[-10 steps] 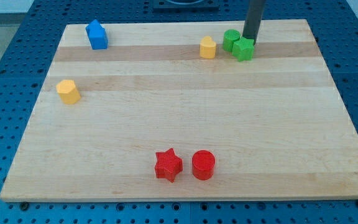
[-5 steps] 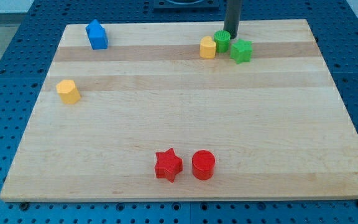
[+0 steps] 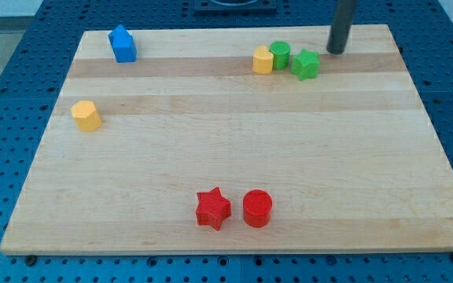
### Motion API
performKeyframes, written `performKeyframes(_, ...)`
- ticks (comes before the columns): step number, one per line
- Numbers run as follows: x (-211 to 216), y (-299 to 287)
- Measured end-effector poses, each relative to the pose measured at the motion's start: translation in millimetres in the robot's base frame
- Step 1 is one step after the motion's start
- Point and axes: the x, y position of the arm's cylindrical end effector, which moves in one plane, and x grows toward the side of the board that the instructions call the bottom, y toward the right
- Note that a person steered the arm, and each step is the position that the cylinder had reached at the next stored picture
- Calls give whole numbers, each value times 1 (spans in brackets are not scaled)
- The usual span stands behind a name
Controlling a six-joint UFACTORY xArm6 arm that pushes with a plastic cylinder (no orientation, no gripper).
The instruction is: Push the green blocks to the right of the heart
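Note:
A yellow heart block sits near the view's top, right of centre. A green cylinder touches its right side. A green star block lies just right of the cylinder. My tip rests on the board to the right of the green star and slightly above it, a short gap away from it.
A blue block sits at the top left. A yellow hexagonal block lies at the left. A red star and a red cylinder sit side by side near the bottom of the wooden board.
The green cylinder was pushed left against the yellow heart, and the green star shifted slightly. My tip then moved right, past the green star.

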Motion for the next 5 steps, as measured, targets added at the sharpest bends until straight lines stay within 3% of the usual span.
performKeyframes(5,69,-66)
